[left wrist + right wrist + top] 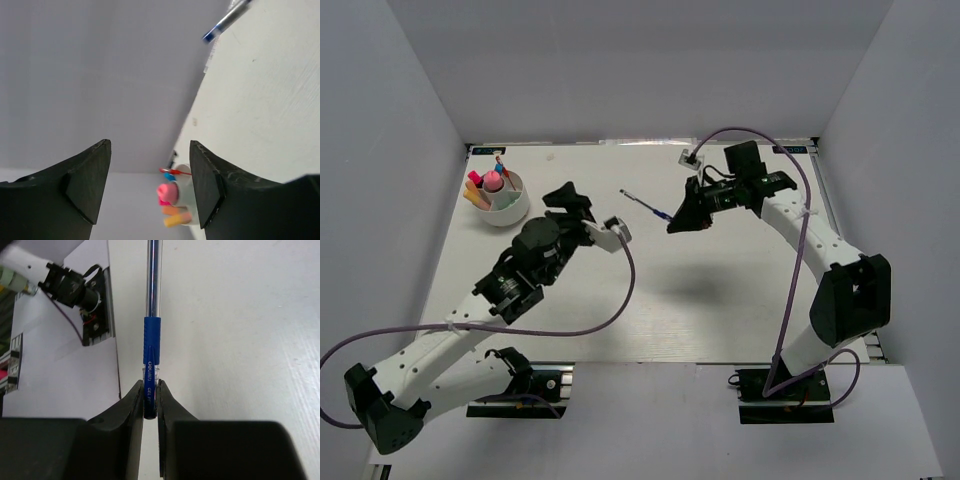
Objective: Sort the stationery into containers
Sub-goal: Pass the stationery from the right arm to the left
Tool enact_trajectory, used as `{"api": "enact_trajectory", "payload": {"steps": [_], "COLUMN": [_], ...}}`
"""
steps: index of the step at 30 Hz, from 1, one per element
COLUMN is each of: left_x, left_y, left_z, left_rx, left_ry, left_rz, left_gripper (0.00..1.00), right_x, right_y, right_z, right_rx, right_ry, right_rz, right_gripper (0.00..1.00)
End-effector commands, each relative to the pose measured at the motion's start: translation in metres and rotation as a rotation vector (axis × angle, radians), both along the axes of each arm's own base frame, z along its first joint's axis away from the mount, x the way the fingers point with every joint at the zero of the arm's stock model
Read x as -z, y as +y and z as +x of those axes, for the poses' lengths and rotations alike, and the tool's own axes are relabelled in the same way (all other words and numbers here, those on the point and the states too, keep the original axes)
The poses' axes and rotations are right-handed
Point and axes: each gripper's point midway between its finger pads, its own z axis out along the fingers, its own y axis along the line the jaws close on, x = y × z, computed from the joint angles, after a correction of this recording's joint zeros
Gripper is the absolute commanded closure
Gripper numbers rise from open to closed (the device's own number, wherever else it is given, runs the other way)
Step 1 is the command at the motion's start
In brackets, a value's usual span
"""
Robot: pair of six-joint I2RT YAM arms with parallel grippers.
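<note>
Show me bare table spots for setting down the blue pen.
Widest bare patch: the white table centre, between both arms. Another runs along the far edge between the round white bowl and right gripper. Crowded: the bowl itself and around the left gripper.

left arm (440, 350): white links, black joints | right arm (802, 235): same white-and-black build, bulky black elbow housing | cables (550, 333): lilac, one looping off each arm | left tool (150, 150): matte black wedge fingers | right tool (150, 387): black fingers, faintly scuffed | bases (785, 405): black plates, 6 o'clock of the overhead view
</note>
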Motion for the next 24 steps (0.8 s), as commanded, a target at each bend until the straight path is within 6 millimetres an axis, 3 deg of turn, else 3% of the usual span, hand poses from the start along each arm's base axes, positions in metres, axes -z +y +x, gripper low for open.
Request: {"api": "enact_trajectory", "payload": {"steps": [1, 3, 4, 5, 6, 7, 8, 9, 11, 16, 19, 21, 24], "left_x": [0.012, 0.007, 0.017, 0.004, 0.001, 0.016, 0.013, -0.018, -0.038, -0.070, -0.072, -0.071, -0.073], "left_y": [0.020, 0.024, 0.028, 0.027, 0.026, 0.019, 0.011, 0.002, -0.029, -0.062, -0.071, -0.075, -0.077], "left_z": [-0.005, -0.002, 0.001, 0.004, 0.007, 0.012, 0.015, 0.019, 0.022, 0.040, 0.046, 0.041, 0.045], "left_rx": [-0.130, -0.188, -0.240, -0.254, -0.274, -0.316, -0.311, -0.274, -0.171, -0.039, 0.101, 0.190, 0.249], "left_ry": [0.222, 0.266, 0.327, 0.334, 0.368, 0.492, 0.554, 0.575, 0.764, 1.080, 1.337, 1.473, 1.471], "left_rz": [-0.292, -0.428, -0.495, -0.563, -0.623, -0.721, -0.785, -0.889, -1.072, -1.462, -1.678, -1.733, -1.780], "left_gripper": [0.26, 0.23, 0.22, 0.21, 0.19, 0.18, 0.17, 0.17, 0.17, 0.30, 0.31, 0.31, 0.31], "right_x": [-0.034, -0.040, -0.042, -0.044, -0.045, -0.046, -0.049, -0.051, -0.058, -0.075, -0.078, -0.080, -0.083], "right_y": [-0.009, -0.017, -0.020, -0.022, -0.027, -0.029, -0.032, -0.033, -0.036, -0.040, -0.044, -0.042, -0.043], "right_z": [0.024, 0.035, 0.039, 0.041, 0.045, 0.049, 0.051, 0.051, 0.051, 0.040, 0.031, 0.027, 0.024], "right_rx": [0.093, 0.138, 0.152, 0.164, 0.184, 0.198, 0.209, 0.211, 0.222, 0.220, 0.210, 0.201, 0.203], "right_ry": [-0.079, -0.061, -0.066, -0.068, -0.071, -0.073, -0.079, -0.082, -0.112, -0.195, -0.225, -0.233, -0.232], "right_rz": [0.051, 0.056, 0.058, 0.060, 0.061, 0.065, 0.069, 0.074, 0.086, 0.117, 0.122, 0.128, 0.135], "right_gripper": [1.00, 1.00, 1.00, 1.00, 1.00, 1.00, 1.00, 1.00, 1.00, 1.00, 1.00, 1.00, 1.00]}}
